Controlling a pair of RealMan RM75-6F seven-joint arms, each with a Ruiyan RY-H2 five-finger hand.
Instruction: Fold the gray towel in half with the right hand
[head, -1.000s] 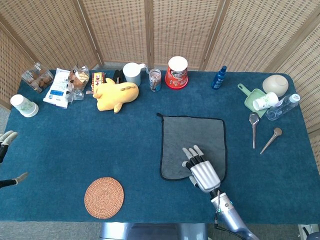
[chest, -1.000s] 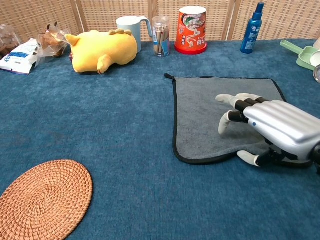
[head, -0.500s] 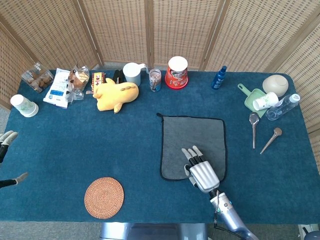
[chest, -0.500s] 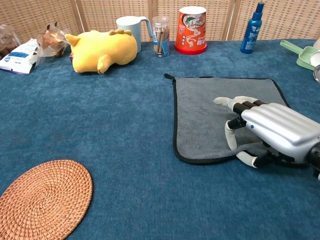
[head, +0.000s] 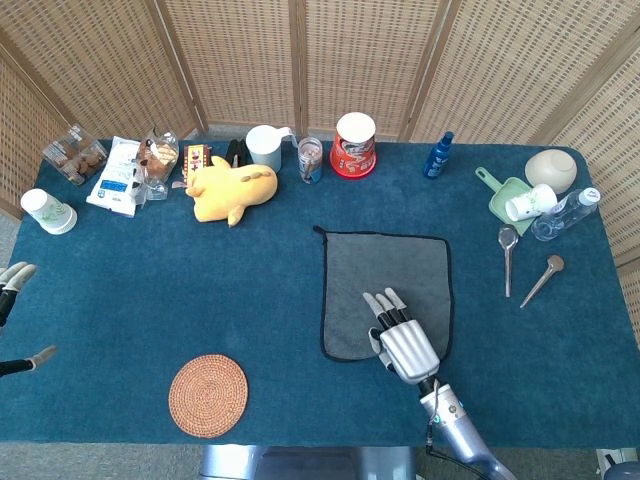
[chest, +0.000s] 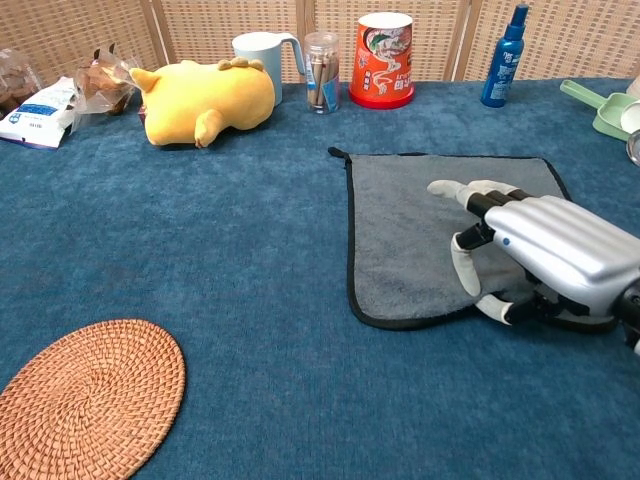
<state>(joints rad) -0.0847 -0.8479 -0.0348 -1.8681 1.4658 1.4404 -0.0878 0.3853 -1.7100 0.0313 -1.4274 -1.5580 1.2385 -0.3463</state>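
Observation:
The gray towel (head: 385, 275) (chest: 400, 225) with a black hem lies flat and unfolded on the blue table, right of the middle. My right hand (head: 402, 338) (chest: 535, 250) is over the towel's near right part, palm down and fingers pointing away. One finger bends down to the cloth close to the thumb, which sits at the near hem; the others stretch forward. The hem is not lifted, and I see no cloth held. My left hand (head: 12, 276) shows only as spread fingertips at the far left edge, holding nothing.
A woven coaster (head: 208, 395) lies near the front left. Along the back stand a yellow plush (head: 232, 189), a mug (head: 264, 146), a jar (head: 311, 159), a red cup (head: 353, 144) and a blue bottle (head: 438, 155). Spoons (head: 508, 258) and a green scoop (head: 508, 200) lie at the right.
One finger of my right hand has bent further down onto the towel, toward the thumb. The towel lies as before, and the left hand has not moved.

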